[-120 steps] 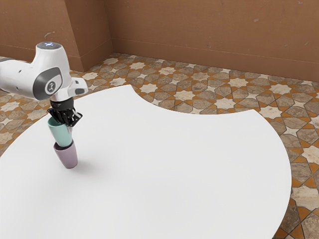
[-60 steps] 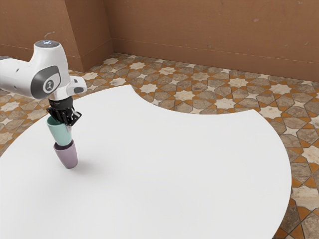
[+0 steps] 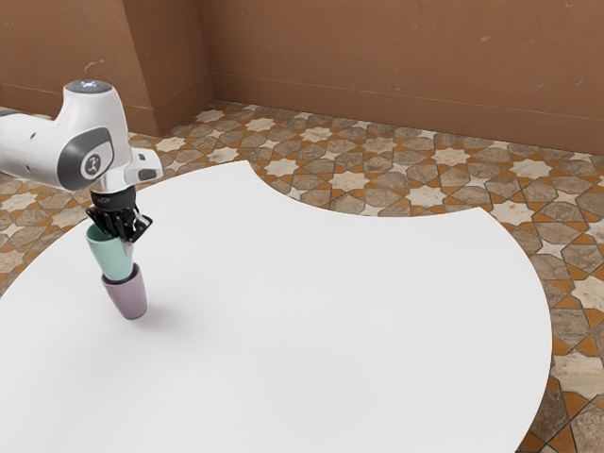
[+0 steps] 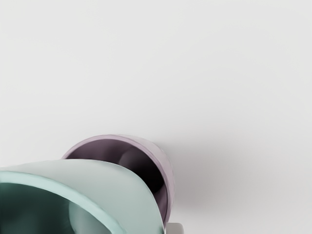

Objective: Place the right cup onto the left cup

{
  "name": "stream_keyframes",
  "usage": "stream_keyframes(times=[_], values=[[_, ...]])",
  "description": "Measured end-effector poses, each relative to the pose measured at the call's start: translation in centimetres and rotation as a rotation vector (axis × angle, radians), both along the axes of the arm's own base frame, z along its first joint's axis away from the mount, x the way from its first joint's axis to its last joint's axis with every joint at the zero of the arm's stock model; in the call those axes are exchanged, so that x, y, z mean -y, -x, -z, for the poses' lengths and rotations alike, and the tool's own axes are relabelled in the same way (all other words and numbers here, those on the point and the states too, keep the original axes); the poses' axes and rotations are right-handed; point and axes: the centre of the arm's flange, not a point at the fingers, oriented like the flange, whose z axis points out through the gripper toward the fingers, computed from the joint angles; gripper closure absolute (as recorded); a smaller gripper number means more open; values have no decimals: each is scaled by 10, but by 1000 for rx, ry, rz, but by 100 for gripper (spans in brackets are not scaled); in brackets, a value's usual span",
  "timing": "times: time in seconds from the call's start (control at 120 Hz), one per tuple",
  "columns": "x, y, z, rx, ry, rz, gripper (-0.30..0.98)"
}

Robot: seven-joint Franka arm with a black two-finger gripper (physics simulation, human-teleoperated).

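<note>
A white table (image 3: 340, 321) — round-edged, with one scooped bay — bears the mauve cup (image 3: 128, 296), mouth up.

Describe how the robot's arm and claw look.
The arm is glossy white with rounded housings, a dark gray side panel bearing a round pale emblem, and a gray top cap with a bluish-white mark. A small white block with a gray face juts from the wrist. The claw is black and angular.

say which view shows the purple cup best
The exterior view: the purple cup appears nearly whole, down to its base on the table. The wrist view looks into its mouth, partly hidden by the teal cup.
</note>
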Motion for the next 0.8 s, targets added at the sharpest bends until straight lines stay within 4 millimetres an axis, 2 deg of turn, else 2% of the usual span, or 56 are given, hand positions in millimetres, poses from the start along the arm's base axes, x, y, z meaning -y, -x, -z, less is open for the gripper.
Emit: stream_keyframes(times=[0.633,0.667,0.8], values=[[1,-5,18,-14,4,-2,78],[1,-5,20,-16,6,-2,75],[2,-5,22,-21,11,0,45]])
